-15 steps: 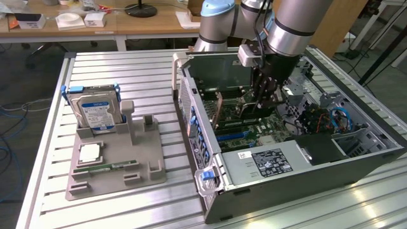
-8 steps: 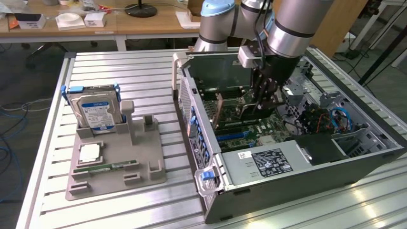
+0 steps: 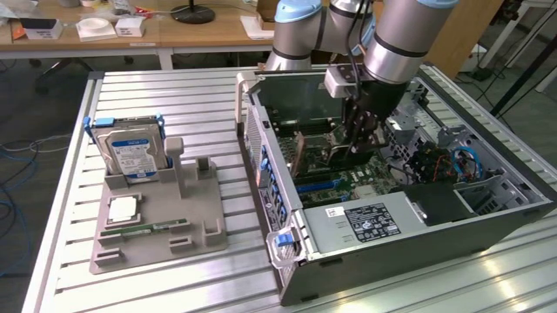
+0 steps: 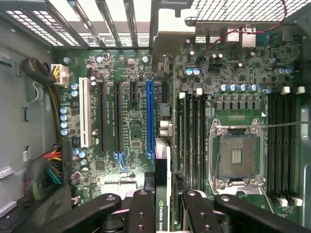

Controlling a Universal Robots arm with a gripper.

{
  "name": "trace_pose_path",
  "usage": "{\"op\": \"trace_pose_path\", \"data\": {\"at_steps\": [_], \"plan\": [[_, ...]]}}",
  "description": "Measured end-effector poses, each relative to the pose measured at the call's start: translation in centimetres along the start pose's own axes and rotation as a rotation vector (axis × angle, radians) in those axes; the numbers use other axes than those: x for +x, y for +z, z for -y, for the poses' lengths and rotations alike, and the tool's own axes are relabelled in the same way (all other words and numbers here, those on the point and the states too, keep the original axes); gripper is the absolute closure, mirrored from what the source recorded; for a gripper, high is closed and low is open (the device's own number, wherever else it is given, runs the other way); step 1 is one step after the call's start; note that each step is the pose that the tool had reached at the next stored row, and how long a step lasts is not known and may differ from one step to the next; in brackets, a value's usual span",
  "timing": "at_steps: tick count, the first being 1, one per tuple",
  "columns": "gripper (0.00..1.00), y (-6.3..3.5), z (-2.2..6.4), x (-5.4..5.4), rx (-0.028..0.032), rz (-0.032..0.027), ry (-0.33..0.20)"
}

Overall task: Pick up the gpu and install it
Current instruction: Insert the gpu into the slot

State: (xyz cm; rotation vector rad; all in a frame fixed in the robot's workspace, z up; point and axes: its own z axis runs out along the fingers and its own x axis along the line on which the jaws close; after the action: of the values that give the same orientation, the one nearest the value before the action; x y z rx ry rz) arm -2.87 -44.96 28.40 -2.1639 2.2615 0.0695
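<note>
Gpu (image 4: 163, 194) first: it sits edge-on between the gripper's fingers (image 4: 141, 213), a thin dark card with a green maker's label, held above the motherboard (image 4: 131, 121) inside the open computer case (image 3: 487, 228). The gripper (image 4: 164, 213) is pinching it, one pair of black fingers on each flat face. In the exterior view the card (image 3: 306, 155) hangs below the gripper (image 3: 357, 140), tilted a little, over the middle of the board.

To do this step well, I judge that the card's bottom edge must run parallel to the long blue slot (image 4: 149, 119) and sit directly over it before any downward push; from the wrist view the card looks slightly to one side of that slot, near the memory slots (image 4: 194, 136). The metal end bracket should meet the opening in the case's rear wall (image 4: 97, 22), so the descent ought to be straight and slow, with even pressure along the card's length.

Much is hard to make out. The card's connector edge and its bracket are not clear in either view, so I cannot tell how high the card is above the slot. The arm (image 3: 392, 32) covers part of the case interior. On the worktop (image 3: 174, 91) outside, a grey holder (image 3: 156, 222) carries a hard drive (image 3: 130, 153) and a memory stick (image 3: 143, 229), well apart from the work.
</note>
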Motion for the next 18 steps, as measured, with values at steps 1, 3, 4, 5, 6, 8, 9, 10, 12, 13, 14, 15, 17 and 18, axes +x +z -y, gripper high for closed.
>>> {"op": "trace_pose_path", "data": {"at_steps": [1, 3, 4, 5, 6, 8, 9, 10, 12, 13, 14, 15, 17, 18], "plan": [[0.74, 0.13, 0.00, 0.02, 0.0000, 0.0000, 0.000], [0.74, 0.33, -0.01, 0.06, 0.0000, 0.0000, 0.000], [0.74, 0.42, -0.01, 0.07, 0.0000, 0.0000, 0.000], [0.74, 0.50, -0.01, 0.08, 0.0000, 0.0000, 0.000], [0.74, 0.53, -0.01, 0.08, -0.0001, -0.0001, 0.000], [0.74, 0.53, -0.01, 0.08, -0.0001, -0.0002, 0.000], [0.74, 0.53, -0.01, 0.08, -0.0001, -0.0002, 0.000], [0.74, 0.54, -0.01, 0.08, -0.0001, -0.0001, 0.000], [0.74, 0.54, -0.01, 0.08, -0.0001, 0.0000, 0.000], [0.74, 0.55, -0.02, 0.08, 0.0000, 0.0000, -0.001], [0.74, 0.57, -0.04, 0.08, 0.0000, 0.0001, -0.001], [0.74, 0.61, -0.04, 0.08, -0.0001, 0.0001, -0.003], [0.74, 0.69, -0.09, 0.09, -0.0003, -0.0006, -0.007], [0.74, 0.76, -0.13, 0.11, -0.0004, -0.0009, -0.010]]}}
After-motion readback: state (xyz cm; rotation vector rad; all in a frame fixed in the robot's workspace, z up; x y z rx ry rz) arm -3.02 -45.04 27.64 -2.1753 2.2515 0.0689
